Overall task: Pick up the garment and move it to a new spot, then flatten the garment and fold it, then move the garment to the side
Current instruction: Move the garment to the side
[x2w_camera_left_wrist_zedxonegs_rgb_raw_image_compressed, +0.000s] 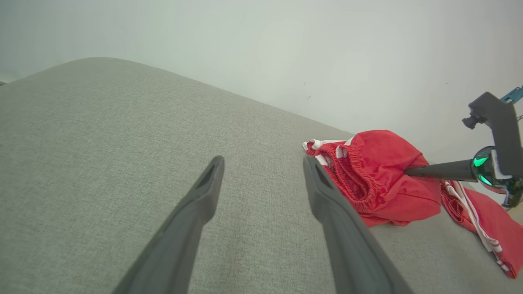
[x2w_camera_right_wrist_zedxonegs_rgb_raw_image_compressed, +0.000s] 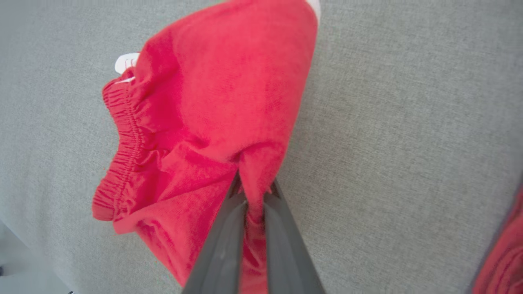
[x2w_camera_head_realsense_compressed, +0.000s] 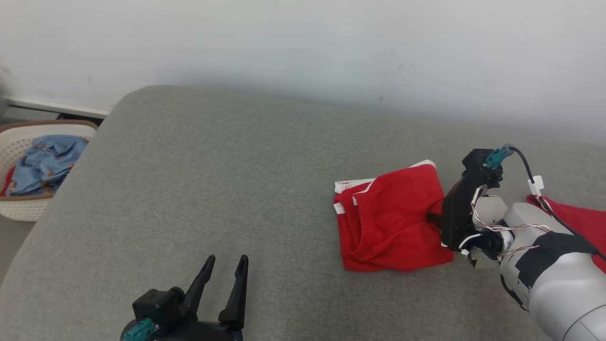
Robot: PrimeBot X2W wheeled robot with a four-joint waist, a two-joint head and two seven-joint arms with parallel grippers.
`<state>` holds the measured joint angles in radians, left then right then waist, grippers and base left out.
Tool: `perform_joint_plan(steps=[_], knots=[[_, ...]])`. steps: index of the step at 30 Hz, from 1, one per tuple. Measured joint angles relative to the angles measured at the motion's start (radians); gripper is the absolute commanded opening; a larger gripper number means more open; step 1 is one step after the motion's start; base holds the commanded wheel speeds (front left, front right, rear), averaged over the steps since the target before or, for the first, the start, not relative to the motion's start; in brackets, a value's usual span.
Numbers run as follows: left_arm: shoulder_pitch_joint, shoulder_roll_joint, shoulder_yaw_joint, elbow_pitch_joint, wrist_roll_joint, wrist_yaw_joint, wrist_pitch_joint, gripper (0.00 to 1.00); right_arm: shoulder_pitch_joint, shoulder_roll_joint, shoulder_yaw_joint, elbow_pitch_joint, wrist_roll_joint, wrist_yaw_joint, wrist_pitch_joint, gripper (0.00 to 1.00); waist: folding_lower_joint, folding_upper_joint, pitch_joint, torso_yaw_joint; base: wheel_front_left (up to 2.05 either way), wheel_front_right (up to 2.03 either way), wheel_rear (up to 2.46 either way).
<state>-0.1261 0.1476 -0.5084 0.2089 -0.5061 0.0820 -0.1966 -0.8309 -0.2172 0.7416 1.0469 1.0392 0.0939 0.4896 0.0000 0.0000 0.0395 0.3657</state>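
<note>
The garment (x2w_camera_head_realsense_compressed: 393, 222) is red with white trim and a gathered elastic waistband, and it lies crumpled and doubled over. A fold at its near edge is pinched between the closed fingers of the right pincer (x2w_camera_right_wrist_zedxonegs_rgb_raw_image_compressed: 253, 198). The rest spreads out beyond the fingertips, with the waistband on the side farthest from them.

Right pincer (x2w_camera_head_realsense_compressed: 433, 219) is pinching the red garment (x2w_camera_head_realsense_compressed: 388, 222) on the grey couch (x2w_camera_head_realsense_compressed: 236, 180), left pincer (x2w_camera_head_realsense_compressed: 227, 259) spread wide, laundry basket (x2w_camera_head_realsense_compressed: 19, 210) off left.

surface: grey fabric cushion (x2w_camera_head_realsense_compressed: 189, 199) | lying on it: bunched red garment (x2w_camera_head_realsense_compressed: 393, 227), right side | red cloth (x2w_camera_head_realsense_compressed: 587, 219), far right
</note>
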Motion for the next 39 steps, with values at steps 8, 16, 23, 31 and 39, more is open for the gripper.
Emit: perform_joint_plan(steps=[8,16,23,31,39], knots=[[0.000,0.011,0.001,-0.006,0.000,0.000,-0.003,1.00,-0.009,-0.032,-0.017,-0.014,0.000,0.009,-0.027,0.00,0.0000,0.0000,0.003,-0.077,0.00,0.00,0.00],[-0.001,0.012,-0.018,-0.011,0.005,-0.004,0.003,1.00,-0.048,-0.072,-0.023,0.007,0.002,0.012,0.000,0.00,0.0000,0.0000,0.004,-0.152,0.00,0.00,0.00],[-0.009,0.010,-0.033,-0.016,0.007,-0.012,0.013,1.00,-0.069,-0.119,-0.033,0.040,0.008,0.010,0.040,0.00,0.0000,0.0001,0.013,-0.190,0.00,0.00,0.00],[-0.012,0.012,-0.042,-0.027,0.015,-0.012,0.029,1.00,-0.119,-0.156,-0.025,0.062,0.001,-0.007,0.076,0.00,0.0001,0.0001,0.040,-0.199,0.00,0.00,0.00],[-0.029,0.012,-0.046,-0.035,0.015,-0.020,0.038,1.00,-0.167,-0.218,-0.004,0.085,-0.037,-0.024,0.102,0.00,0.0000,0.0000,0.077,-0.195,0.00,0.00,0.00]])
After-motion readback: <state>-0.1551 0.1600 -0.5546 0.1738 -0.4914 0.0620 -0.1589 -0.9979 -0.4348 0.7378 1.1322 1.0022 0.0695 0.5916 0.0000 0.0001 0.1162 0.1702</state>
